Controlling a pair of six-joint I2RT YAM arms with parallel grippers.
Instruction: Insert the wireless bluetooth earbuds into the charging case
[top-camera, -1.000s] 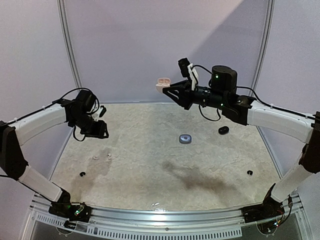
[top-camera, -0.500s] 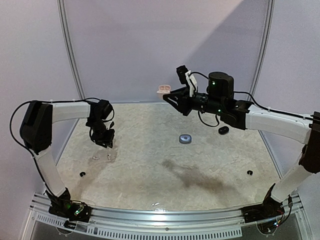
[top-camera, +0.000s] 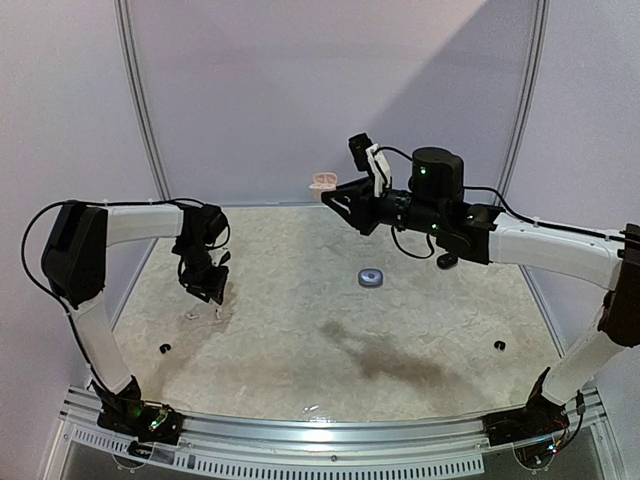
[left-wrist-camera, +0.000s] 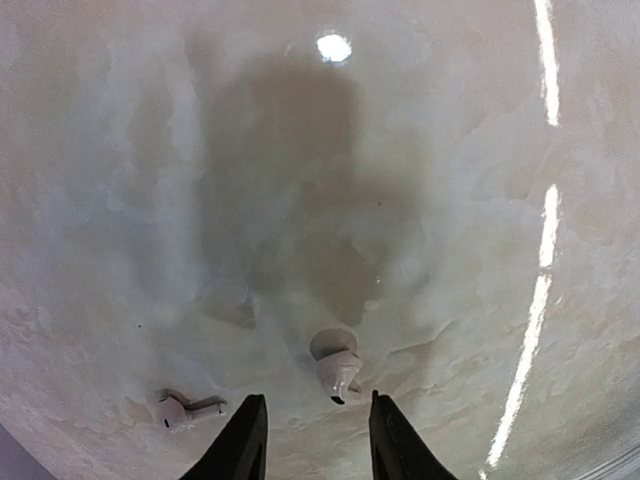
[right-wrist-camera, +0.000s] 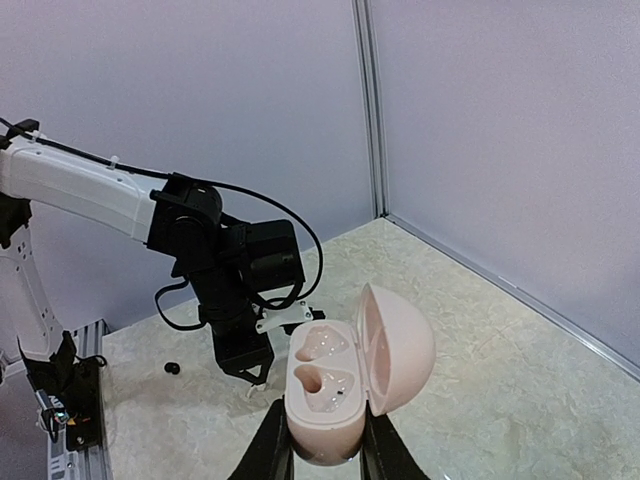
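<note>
Right fingers (top-camera: 333, 195): clamped on the lower half of the charging case (right-wrist-camera: 325, 395), holding it in the air above the far edge of the desk (top-camera: 300, 350), about midway along that edge.
Charging case: pale pink, lid swung open to one side; both moulded wells show and hold no bud.
Left fingers (top-camera: 208, 291): apart with nothing between them, pointing down at the desk close to its left edge.
White earbuds: two lie on the desk under the left arm. One earbud (left-wrist-camera: 335, 362) sits just ahead of the gap between the finger tips, not touched. The other earbud (left-wrist-camera: 183, 409) lies beside the outer face of one finger, apart from the first.
Grey case (top-camera: 372, 278): closed, flat on the desk near its middle, a little toward the far edge.
Black case (top-camera: 447, 261): on the desk toward the right edge, partly hidden by the right arm.
Black buds: one black bud (top-camera: 165, 348) near the left edge, nearer than the white pair; another black bud (top-camera: 499, 345) near the right edge.
</note>
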